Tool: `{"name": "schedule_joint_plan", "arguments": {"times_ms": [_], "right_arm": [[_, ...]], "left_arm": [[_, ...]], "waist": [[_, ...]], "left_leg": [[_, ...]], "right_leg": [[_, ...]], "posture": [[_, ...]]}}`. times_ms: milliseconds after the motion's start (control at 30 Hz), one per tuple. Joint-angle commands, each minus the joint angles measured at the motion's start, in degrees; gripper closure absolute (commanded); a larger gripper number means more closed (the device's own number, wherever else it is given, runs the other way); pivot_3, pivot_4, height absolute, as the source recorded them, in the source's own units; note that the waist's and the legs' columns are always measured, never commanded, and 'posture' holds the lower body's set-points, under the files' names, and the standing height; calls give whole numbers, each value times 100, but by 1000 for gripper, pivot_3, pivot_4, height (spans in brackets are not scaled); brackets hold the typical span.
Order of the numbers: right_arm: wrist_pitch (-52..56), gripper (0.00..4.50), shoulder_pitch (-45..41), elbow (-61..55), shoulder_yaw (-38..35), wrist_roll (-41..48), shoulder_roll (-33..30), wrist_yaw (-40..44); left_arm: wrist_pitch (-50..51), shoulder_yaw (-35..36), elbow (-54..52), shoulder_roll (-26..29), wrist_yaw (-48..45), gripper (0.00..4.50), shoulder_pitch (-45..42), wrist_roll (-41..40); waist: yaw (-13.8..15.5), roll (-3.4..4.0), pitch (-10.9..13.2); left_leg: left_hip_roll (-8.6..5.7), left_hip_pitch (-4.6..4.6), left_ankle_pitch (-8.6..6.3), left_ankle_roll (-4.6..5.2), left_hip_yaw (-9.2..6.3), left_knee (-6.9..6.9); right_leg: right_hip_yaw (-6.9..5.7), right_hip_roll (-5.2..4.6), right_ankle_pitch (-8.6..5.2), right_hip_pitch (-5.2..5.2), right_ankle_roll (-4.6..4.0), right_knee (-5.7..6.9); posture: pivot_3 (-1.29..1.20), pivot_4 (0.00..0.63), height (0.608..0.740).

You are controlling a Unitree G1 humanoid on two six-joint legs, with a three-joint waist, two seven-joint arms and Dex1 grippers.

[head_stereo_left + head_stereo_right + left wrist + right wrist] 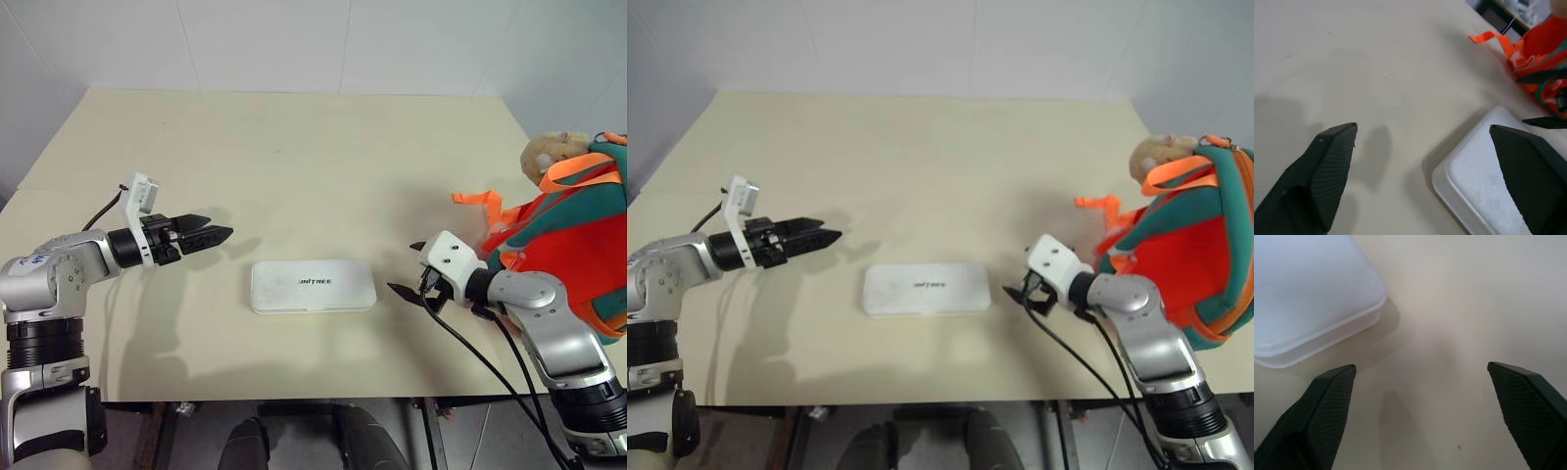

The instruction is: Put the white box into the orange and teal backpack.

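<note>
The white box (pixel 313 285) lies flat on the beige table, near its front edge, with small dark lettering on top. My left gripper (pixel 217 231) hovers above the table to the left of the box, open and empty; in the left wrist view one corner of the box (pixel 1476 181) sits beside one of its fingers (pixel 1528 171). On the other side of the box my right gripper (pixel 406 267) is open too, a short gap away, with nothing between its fingers (pixel 1327 401). The orange and teal backpack (pixel 573 240) stands at the table's right edge, behind my right arm.
A tan plush toy (pixel 551 153) sits on top of the backpack, and a loose orange strap (pixel 478 202) trails onto the table (pixel 294 147) toward the right gripper. A white wall runs behind the table's far edge. Black cables hang from my right wrist (pixel 470 338).
</note>
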Motion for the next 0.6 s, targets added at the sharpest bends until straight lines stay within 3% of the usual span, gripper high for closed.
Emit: {"name": "schedule_joint_plan", "arguments": {"times_ms": [33,600], "right_arm": [[-265,0,-120,163,41,-210,119,-320],[-598,0,-417,362,496,-304,321,-116]], "left_arm": [[10,221,152,13,320,41,-31,-59],[2636,-11,1211,196,-335,41,-95,-1174]], "waist": [[0,0,0],[-4,0,0]], "left_leg": [[0,0,0,0,0,0],[0,1,0,-2,-2,-1]], "right_leg": [[0,0,0,0,0,0],[-2,1,-1,-2,-1,8]], "posture": [[0,150,740],[0,150,740]]}}
